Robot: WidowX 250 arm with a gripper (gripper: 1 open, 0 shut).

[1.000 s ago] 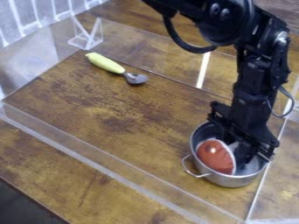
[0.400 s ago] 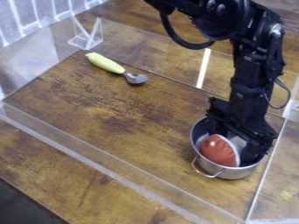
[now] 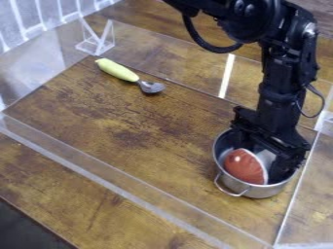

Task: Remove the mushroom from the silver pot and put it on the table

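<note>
Worktop steady, pot nudged, mushroom still inside

Brown plank worktop (image 3: 117,126) is running between clear walls, spoon (image 3: 120,71) lying well apart from the pot (image 3: 258,191). Compared with a second ago, the mushroom (image 3: 243,166) is sitting slightly higher in view and a bit to the image's right. The pot's near loop handle (image 3: 228,189) is also showing in a new spot, so the pot is probably turning or sliding a little under contact. Spoon is staying put.

For the task: no lift showing, mushroom is still resting in the pot, red cap facing the camera, pale stem toward the fingers (image 3: 270,146). Removal is still pending; likely step is lining up a grasp. Next move is calling for a secure hold on the mushroom, then a straight lift past the rim. Risk: dragging the pot along.

Arm (image 3: 279,78) is reaching down from the top right, wrist roughly upright, fingers dipping into the pot beside the mushroom. Spread or pinching: can't tell, dark parts are blending together.
</note>
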